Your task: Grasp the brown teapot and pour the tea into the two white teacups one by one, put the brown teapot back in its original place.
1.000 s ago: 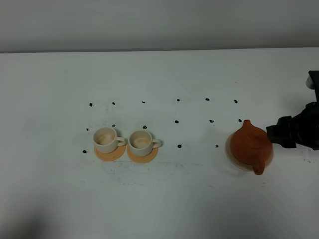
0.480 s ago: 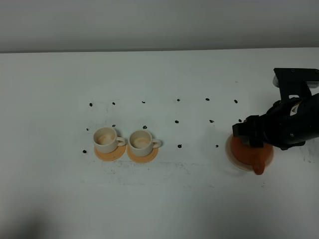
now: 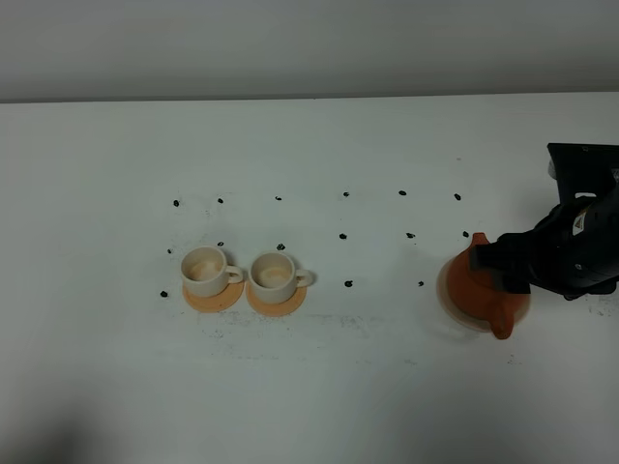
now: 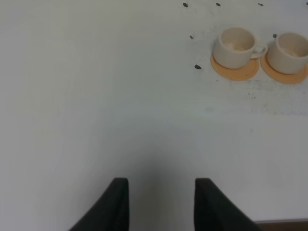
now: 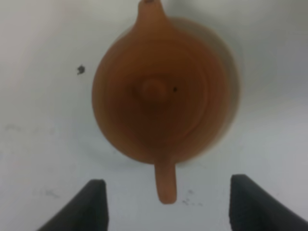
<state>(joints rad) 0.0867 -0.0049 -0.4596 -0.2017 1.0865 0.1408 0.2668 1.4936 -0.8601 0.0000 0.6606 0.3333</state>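
One squat reddish-brown teapot (image 5: 159,96); round-bodied, knob-lidded, slightly blurred.

This looks like a robotics lab test bench: a plain white table (image 3: 97,367) runs back to a bare grey wall (image 3: 290,43) on the far side; rows of small black marker dots (image 3: 342,236) are spaced across its middle like position marks; faint scuffs speckle the surface nearer in. A black robot arm (image 3: 580,256) reaches in from the right.
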